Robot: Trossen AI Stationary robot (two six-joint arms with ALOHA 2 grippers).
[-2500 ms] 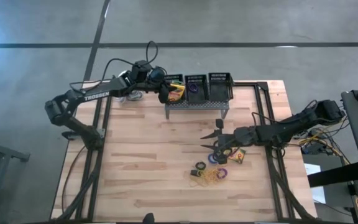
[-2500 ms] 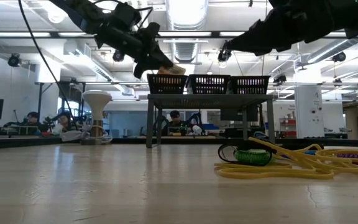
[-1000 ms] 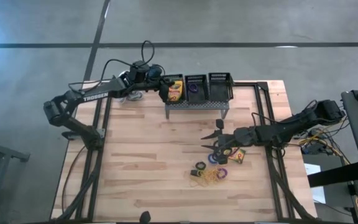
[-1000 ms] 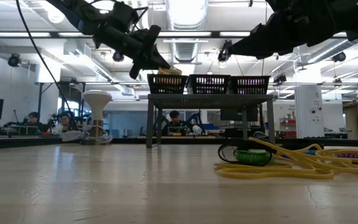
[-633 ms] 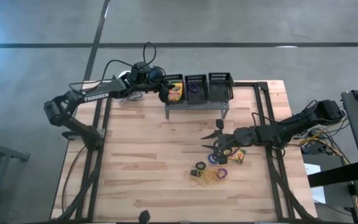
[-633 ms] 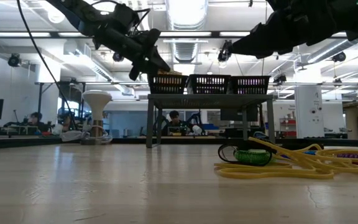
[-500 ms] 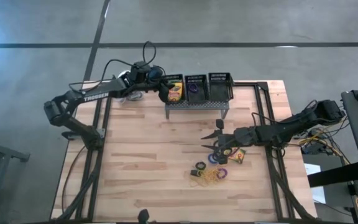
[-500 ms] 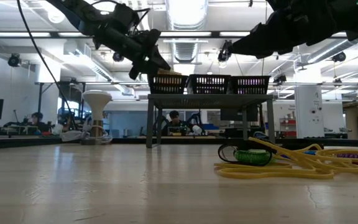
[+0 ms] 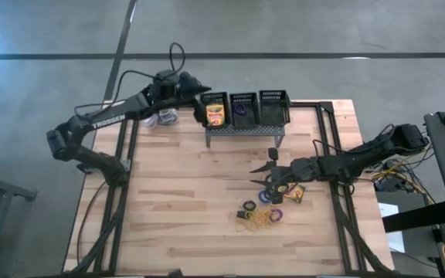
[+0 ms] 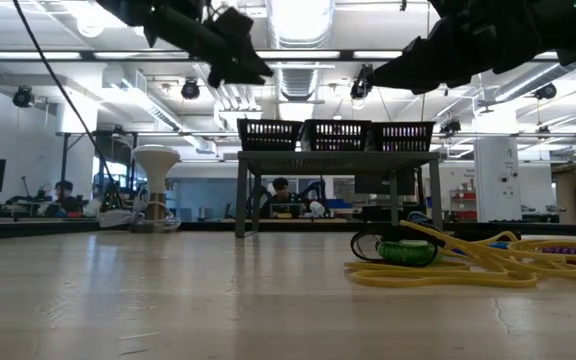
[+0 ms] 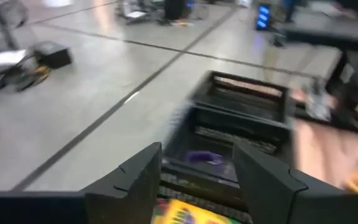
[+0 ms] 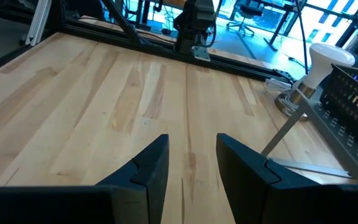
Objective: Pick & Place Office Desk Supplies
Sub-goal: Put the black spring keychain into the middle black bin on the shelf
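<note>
I read L gripper [image 9: 197, 108] just beside the leftmost of three black baskets [image 9: 248, 108] on a raised rack at the worktop [image 9: 176, 201] far edge; jaws parted, nothing between them. One crayon box [image 9: 215, 112] lies in that leftmost basket, apart from the jaws. Middle basket holds a purple ring [image 11: 202, 157]. R gripper [image 9: 266, 171] hovers over mid worktop w/ jaws parted, empty per R wrist view. Remaining supplies sit near R gripper: another crayon box [image 9: 295, 193], a black ring [image 9: 249, 206], yellow rubber bands [image 10: 448, 262] and a green ring [image 10: 405, 251].
</note>
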